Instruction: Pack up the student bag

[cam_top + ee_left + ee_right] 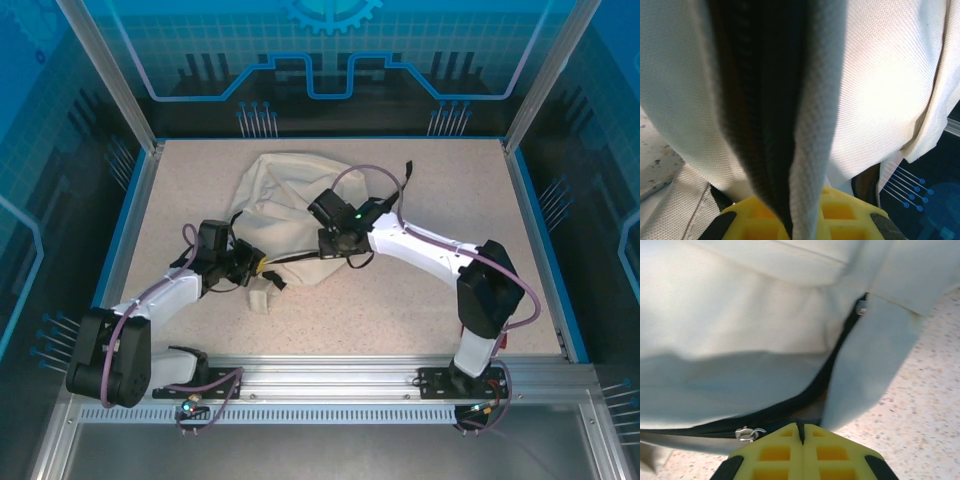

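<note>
The student bag (283, 200), cream fabric with black zip trim, lies crumpled at the middle back of the table. My left gripper (250, 266) sits at the bag's near left edge. In the left wrist view its yellow fingers (850, 215) are shut on a fold of the bag (880, 90) beside the black zip (760, 125). My right gripper (337, 241) is at the bag's near right edge. In the right wrist view that gripper (801, 432) is shut on a thin black strip of zip trim, with a silver zip slider (747, 433) just to its left.
A cream strap end of the bag lies on the speckled table (430, 200) near the left gripper. A black strap (405, 172) trails from the bag toward the back right. Blue rails border the table at the sides and back.
</note>
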Controlling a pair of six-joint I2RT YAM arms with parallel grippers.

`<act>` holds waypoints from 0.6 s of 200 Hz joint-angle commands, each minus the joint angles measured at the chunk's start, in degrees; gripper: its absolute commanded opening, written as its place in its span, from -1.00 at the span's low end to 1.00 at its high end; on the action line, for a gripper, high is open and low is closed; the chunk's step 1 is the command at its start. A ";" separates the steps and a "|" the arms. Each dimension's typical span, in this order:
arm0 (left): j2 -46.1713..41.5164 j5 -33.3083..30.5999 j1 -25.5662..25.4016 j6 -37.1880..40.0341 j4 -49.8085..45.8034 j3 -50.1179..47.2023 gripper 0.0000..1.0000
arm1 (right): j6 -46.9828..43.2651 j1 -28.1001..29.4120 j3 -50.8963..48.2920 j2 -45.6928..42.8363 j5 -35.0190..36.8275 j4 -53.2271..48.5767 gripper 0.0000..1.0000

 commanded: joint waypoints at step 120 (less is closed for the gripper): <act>-5.63 -3.87 10.09 11.69 -13.07 2.52 -1.00 | -4.59 -2.71 1.25 0.36 -0.09 -1.89 -1.00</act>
